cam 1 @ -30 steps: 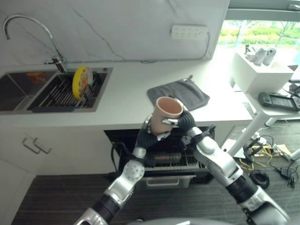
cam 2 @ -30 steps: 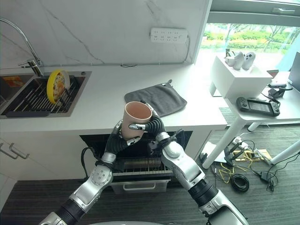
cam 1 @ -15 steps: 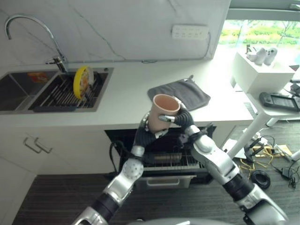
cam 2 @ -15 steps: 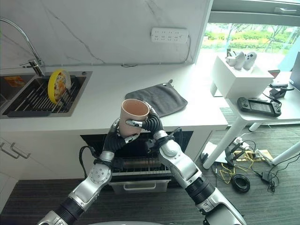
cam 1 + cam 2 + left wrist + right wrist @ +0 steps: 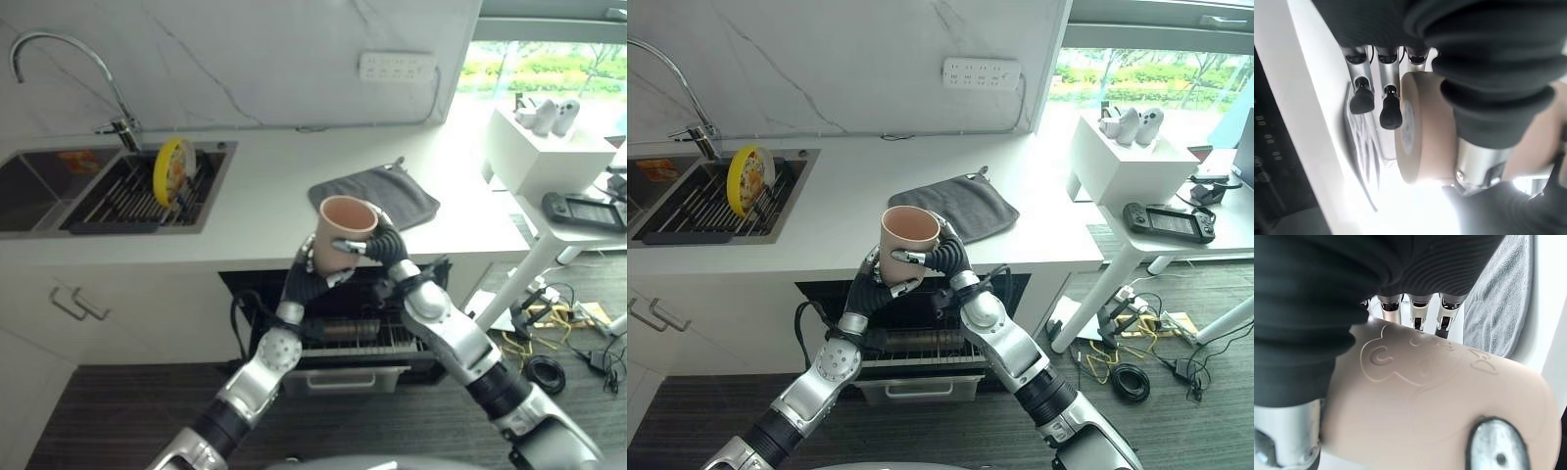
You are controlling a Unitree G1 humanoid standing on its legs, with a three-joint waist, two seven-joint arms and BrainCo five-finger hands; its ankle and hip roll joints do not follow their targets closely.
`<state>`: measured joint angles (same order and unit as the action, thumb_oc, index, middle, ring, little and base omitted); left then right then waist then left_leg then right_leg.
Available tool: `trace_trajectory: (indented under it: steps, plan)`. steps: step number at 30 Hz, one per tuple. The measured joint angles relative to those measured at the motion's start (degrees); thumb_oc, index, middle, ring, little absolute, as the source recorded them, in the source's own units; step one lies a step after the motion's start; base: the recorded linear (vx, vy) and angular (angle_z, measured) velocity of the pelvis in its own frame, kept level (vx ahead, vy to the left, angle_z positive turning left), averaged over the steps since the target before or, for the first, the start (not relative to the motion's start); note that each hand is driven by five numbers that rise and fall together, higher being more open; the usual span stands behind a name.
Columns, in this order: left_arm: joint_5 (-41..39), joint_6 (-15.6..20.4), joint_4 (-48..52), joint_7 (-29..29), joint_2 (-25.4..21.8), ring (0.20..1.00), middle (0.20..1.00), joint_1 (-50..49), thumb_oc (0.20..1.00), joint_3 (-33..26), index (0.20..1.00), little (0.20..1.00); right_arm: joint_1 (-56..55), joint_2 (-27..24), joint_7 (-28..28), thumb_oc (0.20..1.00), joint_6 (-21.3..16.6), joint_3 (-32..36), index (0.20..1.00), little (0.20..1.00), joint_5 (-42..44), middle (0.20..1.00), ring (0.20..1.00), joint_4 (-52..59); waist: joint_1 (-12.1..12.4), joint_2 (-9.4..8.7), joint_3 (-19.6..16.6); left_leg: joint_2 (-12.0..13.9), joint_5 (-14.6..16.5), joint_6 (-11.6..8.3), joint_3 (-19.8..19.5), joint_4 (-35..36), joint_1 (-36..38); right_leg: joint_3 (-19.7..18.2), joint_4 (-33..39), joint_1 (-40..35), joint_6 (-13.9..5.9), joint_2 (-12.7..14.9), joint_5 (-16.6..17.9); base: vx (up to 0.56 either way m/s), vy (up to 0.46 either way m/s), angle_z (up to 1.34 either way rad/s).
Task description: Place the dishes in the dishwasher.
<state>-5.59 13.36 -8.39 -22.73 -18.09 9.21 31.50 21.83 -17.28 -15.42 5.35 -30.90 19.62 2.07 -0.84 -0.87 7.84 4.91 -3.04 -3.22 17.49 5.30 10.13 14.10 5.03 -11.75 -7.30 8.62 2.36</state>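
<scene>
both the left robot hand (image 5: 306, 277) and right robot hand (image 5: 384, 247) are curled round the upright pink cup (image 5: 342, 233), apparently mid-handover. next, in my judgement: one hand releases, the other lowers the cup to the dishwasher rack (image 5: 358, 333) below the worktop (image 5: 255, 201).

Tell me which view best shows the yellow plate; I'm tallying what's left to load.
The left eye view: the yellow plate stands on edge in the sink rack, near and unblocked. The right eye view shows it about as large.

No readable text anywhere, as far as visible.
</scene>
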Motion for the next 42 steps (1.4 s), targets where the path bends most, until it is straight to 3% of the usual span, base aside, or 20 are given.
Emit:
trace_trajectory:
  steps: [1,2,6,8,11,16,21,23,29,33,36,39,42]
  plan:
    - [-0.01,-1.44,-0.21,0.61,0.03,0.862,0.862,0.47,0.862,0.07,0.862,0.862,0.05,0.01,-0.27,0.2,-0.01,-0.01,0.2,0.2,0.04,0.2,0.2,-0.83,0.0,0.11,-0.02,0.0,-0.02,0.02,0.0,0.0,0.0,0.0,0.0,0.0,0.0,0.0,0.0,0.0,0.0,0.0]
    - [0.0,-2.48,-0.45,1.24,0.04,1.0,1.0,0.56,1.0,0.12,1.0,1.0,0.07,0.01,-0.27,0.2,-0.01,-0.05,0.2,0.2,0.04,0.2,0.2,-1.57,-0.05,0.26,-0.02,0.01,-0.02,0.03,0.0,0.0,0.01,-0.01,0.0,0.01,0.0,0.0,0.0,0.0,0.0,0.0]
    - [-0.12,-3.57,-4.43,3.59,0.58,1.0,1.0,0.61,1.0,2.37,1.0,1.0,0.07,-1.43,-1.45,0.2,0.25,-0.15,0.2,0.2,0.3,0.2,0.2,-3.81,-0.08,1.99,-0.09,0.0,-0.03,0.03,0.01,0.0,0.01,0.01,0.0,-0.01,0.0,-0.01,0.0,0.0,0.0,0.0]
    - [-0.07,-3.48,-7.96,3.72,1.08,1.0,1.0,-0.96,1.0,3.84,1.0,1.0,0.16,-1.52,-3.83,0.2,-2.27,2.28,0.2,0.2,0.84,0.2,0.2,-3.48,-0.17,2.54,-0.17,0.05,-0.06,0.06,-0.15,0.01,0.01,0.28,-0.01,-0.17,0.0,0.01,0.0,0.0,0.005,0.08]
    - [-0.03,-3.48,-8.44,2.12,1.4,1.0,1.0,-5.72,1.0,1.46,1.0,1.0,-0.48,-2.46,-8.17,0.2,-6.18,10.65,0.2,0.2,2.78,0.2,0.2,-0.03,-0.17,2.56,-0.18,0.07,-0.08,0.03,-1.01,0.03,0.04,0.86,0.0,-0.73,0.01,0.03,-0.37,0.0,-0.011,0.13]
    - [0.0,-3.35,-7.53,2.04,1.26,1.0,1.0,-6.89,1.0,-2.49,1.0,1.0,-7.32,-3.79,-9.26,0.2,-9.67,14.0,0.2,0.2,3.2,0.2,0.2,3.07,-0.3,2.34,-0.04,0.05,-0.07,0.03,-1.14,0.08,-0.06,0.99,0.0,-0.75,-0.06,-0.01,-0.58,0.0,-0.001,0.01]
    - [0.12,-1.81,-7.55,10.19,-0.92,1.0,1.0,-9.93,1.0,-2.6,1.0,1.0,-16.74,-5.51,-6.4,0.2,-10.0,16.36,0.2,0.2,5.0,0.2,0.2,2.9,-0.71,1.69,0.35,0.07,0.03,0.08,-1.07,0.33,-0.25,0.95,0.0,-0.48,-0.13,0.01,-0.82,0.03,0.011,-0.01]
    - [2.42,2.26,-7.33,13.9,-4.03,1.0,1.0,-11.12,1.0,-2.93,1.0,1.0,-19.59,-5.76,-2.2,0.2,-11.17,17.38,0.2,0.2,5.3,0.2,0.2,0.79,-1.7,1.53,0.35,0.1,0.16,0.13,-0.89,0.35,-0.36,0.76,0.0,0.12,-0.26,0.03,-0.95,0.07,0.013,-0.04]
    - [4.55,5.79,-7.41,20.59,-7.26,1.0,1.0,-11.75,1.0,-7.5,1.0,1.0,-24.81,-5.42,5.08,0.2,-11.69,17.73,0.2,0.2,5.3,0.2,0.2,-4.52,-3.22,1.87,0.47,0.07,0.21,0.15,-0.26,0.24,-1.06,0.51,0.0,0.88,-0.31,0.13,-0.97,0.04,0.011,-0.03]
    - [7.73,6.61,-5.31,23.91,-11.19,1.0,1.0,-10.01,1.0,-6.56,1.0,1.0,-22.56,-5.88,6.18,0.2,-12.28,16.77,0.2,0.2,5.17,0.2,0.2,-10.98,-3.12,4.04,1.32,-0.13,0.12,0.21,0.35,0.29,-2.95,-0.47,0.28,3.38,-0.7,0.63,-0.67,-0.09,0.056,-0.1]
    - [12.83,5.7,-3.73,25.99,-12.9,1.0,1.0,-4.95,1.0,-3.4,1.0,1.0,-18.92,-8.51,6.59,0.2,-12.51,15.58,0.2,0.2,5.1,0.2,0.2,-11.18,-3.32,7.23,3.95,-0.72,-0.7,1.05,0.63,0.01,-5.43,-0.93,0.0,6.12,-0.69,1.03,0.95,-0.19,0.099,-0.05]
    - [14.94,3.64,-2.48,26.13,-15.64,1.0,1.0,1.96,1.0,-0.34,1.0,1.0,-12.81,-12.39,7.01,0.2,-12.56,15.58,0.2,0.2,3.91,0.2,0.2,-11.24,-3.52,9.22,8.17,-1.06,-2.0,1.91,0.58,-0.02,-8.56,-0.94,-0.04,8.94,-0.54,1.31,2.4,-0.17,0.055,0.0]
    - [15.82,1.76,-2.69,26.3,-16.07,1.0,1.0,4.79,1.0,0.04,1.0,1.0,-8.15,-12.99,7.83,0.2,-12.54,15.64,0.2,0.2,3.72,0.2,0.2,-12.79,-3.55,9.27,12.08,-0.94,-2.4,1.92,0.48,-0.03,-9.1,-0.94,-0.03,9.47,-0.43,1.16,2.68,-0.09,0.04,0.01]
